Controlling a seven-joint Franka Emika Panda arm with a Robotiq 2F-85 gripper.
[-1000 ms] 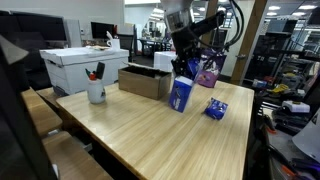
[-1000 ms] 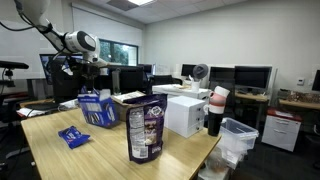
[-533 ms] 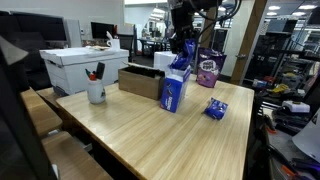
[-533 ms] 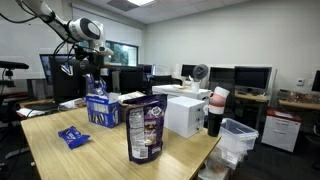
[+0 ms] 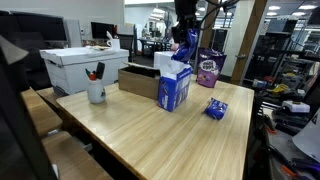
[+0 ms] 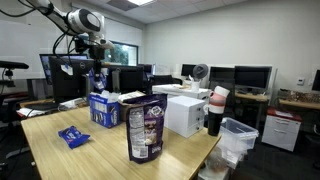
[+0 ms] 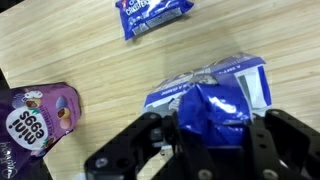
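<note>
Blue snack bag [image 5: 174, 88], upright with its long axis vertical and its base above the open blue box beside the brown box [image 5: 145, 80], sits directly below the jaws, which pinch its crumpled top from above.

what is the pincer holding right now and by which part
The pincer is shut on the small blue snack bag, gripping it by its crumpled top edge, which is pinched between the fingers.

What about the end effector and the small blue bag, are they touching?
Touching. The wrist view shows the end effector pinched shut on the crumpled top of the blue bag, with no gap on either side.
</note>
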